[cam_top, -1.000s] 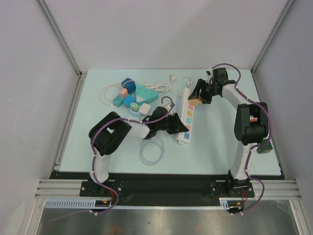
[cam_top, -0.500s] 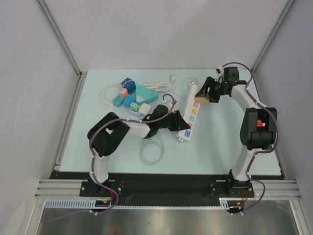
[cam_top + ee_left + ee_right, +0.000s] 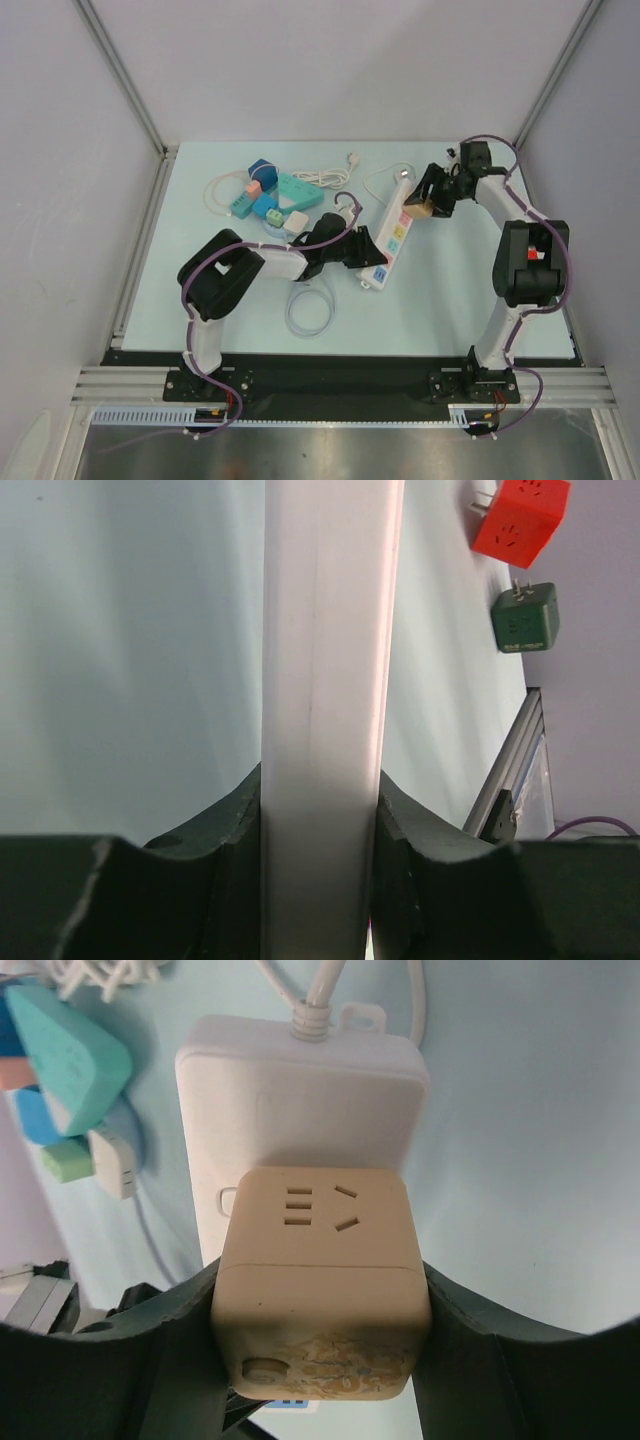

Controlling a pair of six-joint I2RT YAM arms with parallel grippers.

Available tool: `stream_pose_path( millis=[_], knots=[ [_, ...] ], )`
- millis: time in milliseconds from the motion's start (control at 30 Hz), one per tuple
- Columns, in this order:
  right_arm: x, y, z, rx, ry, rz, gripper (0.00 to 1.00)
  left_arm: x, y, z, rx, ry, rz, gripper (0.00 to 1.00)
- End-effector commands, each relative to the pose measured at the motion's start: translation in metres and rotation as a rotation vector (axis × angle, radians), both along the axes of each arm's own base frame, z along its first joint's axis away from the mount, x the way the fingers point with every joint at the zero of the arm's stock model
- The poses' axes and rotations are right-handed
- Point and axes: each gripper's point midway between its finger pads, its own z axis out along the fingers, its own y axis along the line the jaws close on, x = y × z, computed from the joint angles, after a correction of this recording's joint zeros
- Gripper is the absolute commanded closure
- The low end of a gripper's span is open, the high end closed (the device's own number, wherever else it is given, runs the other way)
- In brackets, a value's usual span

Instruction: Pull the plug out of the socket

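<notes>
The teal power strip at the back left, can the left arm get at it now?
Probably not yet: the left gripper is shut on the white power strip. The teal power strip lies close by, mostly uncovered, so it could likely reach after letting go.

The setting is a robotics laboratory test cell. A pale blue table (image 3: 450,300) is enclosed left, right and far by plain white panels (image 3: 330,70) in aluminium framing (image 3: 120,75). The left arm (image 3: 215,285) and right arm (image 3: 525,265) are bolted to a black base plate (image 3: 340,385) at the near edge.
</notes>
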Motion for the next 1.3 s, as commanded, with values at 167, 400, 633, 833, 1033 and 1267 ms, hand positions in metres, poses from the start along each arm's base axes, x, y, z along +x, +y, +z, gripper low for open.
stream_pose_path(
  millis=[167, 400, 633, 833, 1033, 1267],
  knots=[
    [0.008, 0.05, 0.083, -0.437, -0.387, 0.036, 1.0, 0.046, 0.022, 0.015, 0.096, -0.047, 0.158, 1.0],
    [-0.01, 0.049, 0.094, -0.276, -0.401, 0.2, 1.0, 0.045, 0.025, 0.02, 0.028, -0.045, 0.168, 1.0],
    [-0.03, 0.028, 0.105, 0.002, -0.425, 0.376, 1.0, 0.044, 0.026, 0.047, -0.082, -0.101, 0.147, 1.0],
    [-0.024, 0.0, 0.087, -0.115, -0.357, 0.265, 1.0, 0.043, 0.027, 0.055, -0.088, -0.12, 0.145, 1.0],
    [-0.039, 0.005, 0.088, -0.073, -0.327, 0.334, 1.0, 0.046, 0.027, 0.054, -0.074, -0.109, 0.155, 1.0],
    [-0.016, -0.02, 0.096, -0.442, -0.369, 0.127, 1.0, 0.048, 0.029, 0.055, -0.059, -0.107, 0.164, 1.0]
  ],
)
